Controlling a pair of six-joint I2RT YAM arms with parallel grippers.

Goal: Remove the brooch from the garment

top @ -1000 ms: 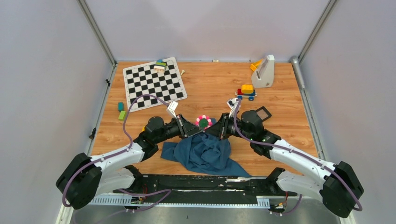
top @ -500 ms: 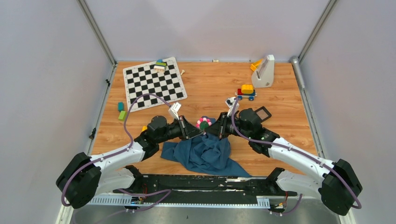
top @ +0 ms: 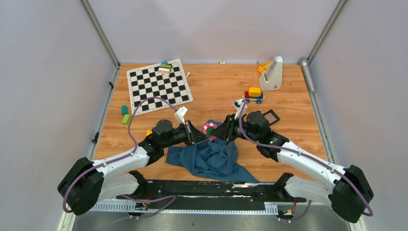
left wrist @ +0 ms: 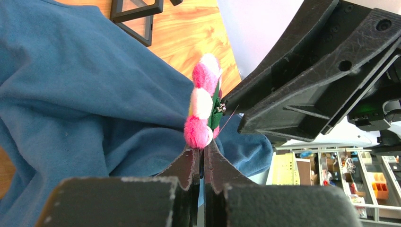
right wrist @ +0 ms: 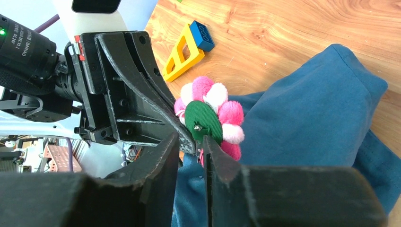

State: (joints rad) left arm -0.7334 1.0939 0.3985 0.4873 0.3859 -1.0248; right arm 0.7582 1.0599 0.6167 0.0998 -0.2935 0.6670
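Bright even light, blurred foreground claws

What the left gripper [left wrist: 201, 153] pinches between its nearly touching fingertips is the pompom brooch. The brooch [right wrist: 204, 120] turns only its green back to the right gripper [right wrist: 191, 142], and whether those fingers clamp it cannot be told. Beside the left fingers, the garment [left wrist: 85, 109] is cut off by the left wrist view's left and bottom edges.
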